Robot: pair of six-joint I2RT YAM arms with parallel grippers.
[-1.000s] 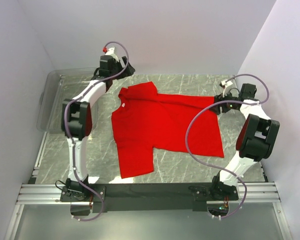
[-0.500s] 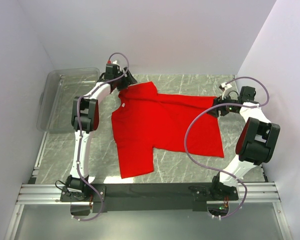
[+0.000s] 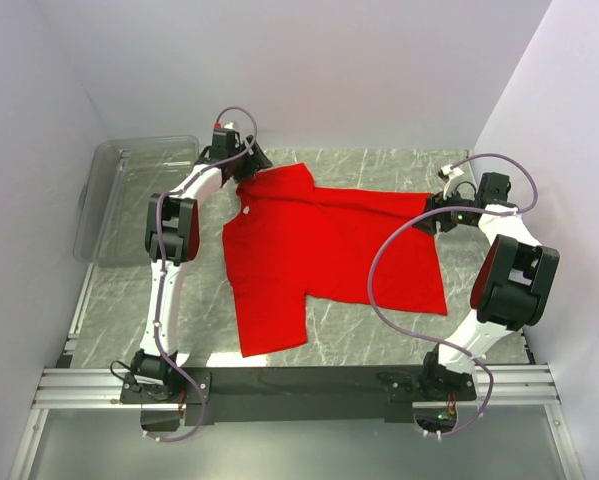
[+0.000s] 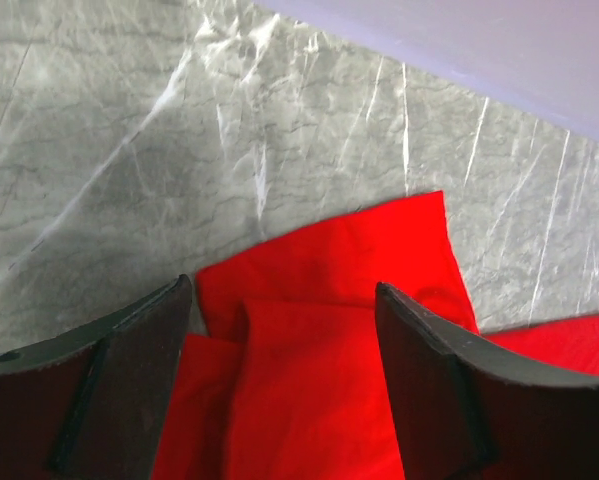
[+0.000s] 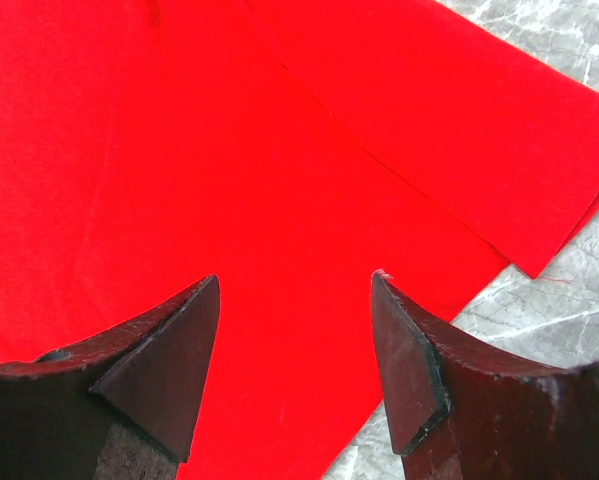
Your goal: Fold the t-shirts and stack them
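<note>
A bright red t-shirt lies spread flat on the marble table, its small white neck label toward the left. My left gripper hangs at the shirt's far left sleeve. In the left wrist view the left gripper is open, with the folded red sleeve lying between its dark fingers, which do not pinch it. My right gripper is at the shirt's far right corner. The right wrist view shows the right gripper open just above flat red cloth.
A clear plastic bin stands at the far left of the table, beside the left arm. The white back wall runs just behind the shirt's far edge. Bare marble shows in front of the shirt, before the arm bases.
The left arm has lowered its gripper almost straight down onto the far sleeve, and its jaws have narrowed a little. The right gripper has barely shifted.
</note>
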